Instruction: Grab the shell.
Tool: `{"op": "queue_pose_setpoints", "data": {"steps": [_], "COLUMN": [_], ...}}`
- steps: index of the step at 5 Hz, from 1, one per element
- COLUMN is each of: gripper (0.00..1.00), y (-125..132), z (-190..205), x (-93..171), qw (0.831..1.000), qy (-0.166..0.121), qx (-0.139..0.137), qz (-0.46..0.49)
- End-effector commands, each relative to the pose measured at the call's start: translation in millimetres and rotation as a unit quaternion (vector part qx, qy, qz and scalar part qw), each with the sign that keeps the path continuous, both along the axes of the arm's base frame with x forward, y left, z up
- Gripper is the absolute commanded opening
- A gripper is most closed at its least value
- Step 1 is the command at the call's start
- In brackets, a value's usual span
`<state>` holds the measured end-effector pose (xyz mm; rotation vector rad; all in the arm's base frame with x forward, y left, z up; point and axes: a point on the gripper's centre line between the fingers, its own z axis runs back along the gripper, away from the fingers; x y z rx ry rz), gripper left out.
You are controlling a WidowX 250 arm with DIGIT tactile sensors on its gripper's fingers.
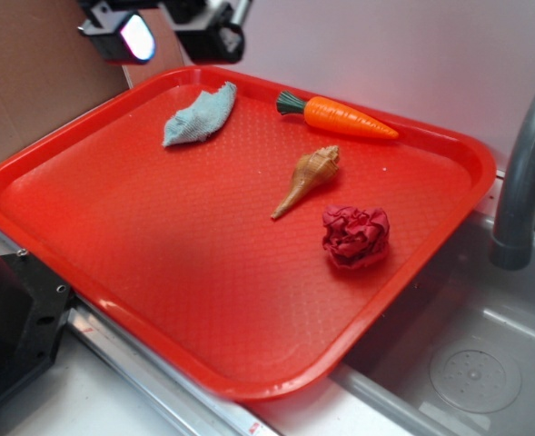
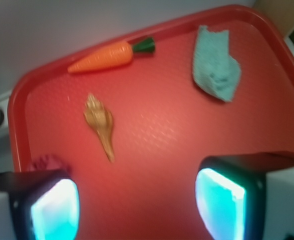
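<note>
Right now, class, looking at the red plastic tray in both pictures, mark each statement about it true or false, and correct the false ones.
1. The tan spiral shell lies between the orange toy carrot and the dark red crumpled cloth ball. True.
2. The gripper holds the shell. False: its jaws are open and empty.
3. The pale blue cloth covers the carrot. False: they lie apart near the far rim of the red plastic tray.
4. The shell lies flat on the tray. True.
5. The tray is beside a grey sink. True.

Shell (image 1: 309,176) mid-tray (image 1: 158,272), between carrot (image 1: 344,116) (behind) and cloth ball (image 1: 355,236)
</note>
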<state>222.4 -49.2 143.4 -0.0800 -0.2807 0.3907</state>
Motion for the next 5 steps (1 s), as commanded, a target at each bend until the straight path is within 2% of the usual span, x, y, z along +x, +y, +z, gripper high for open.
{"op": "queue_pose_setpoints", "data": {"steps": [1,3,4,5], "gripper": [1.0,1.0,1.0,0.75], "y": [-9,-25,-28,-30], "z": [-42,-92,-104,-109], "x": [42,71,78,85], "qw": [1.0,0.998,0.998,0.998], "qy": [-0.018,-0.003,0.001,0.006], "qx": [0.012,0.055,0.066,0.068], "qz": [0.003,0.002,-0.012,-0.016]}}
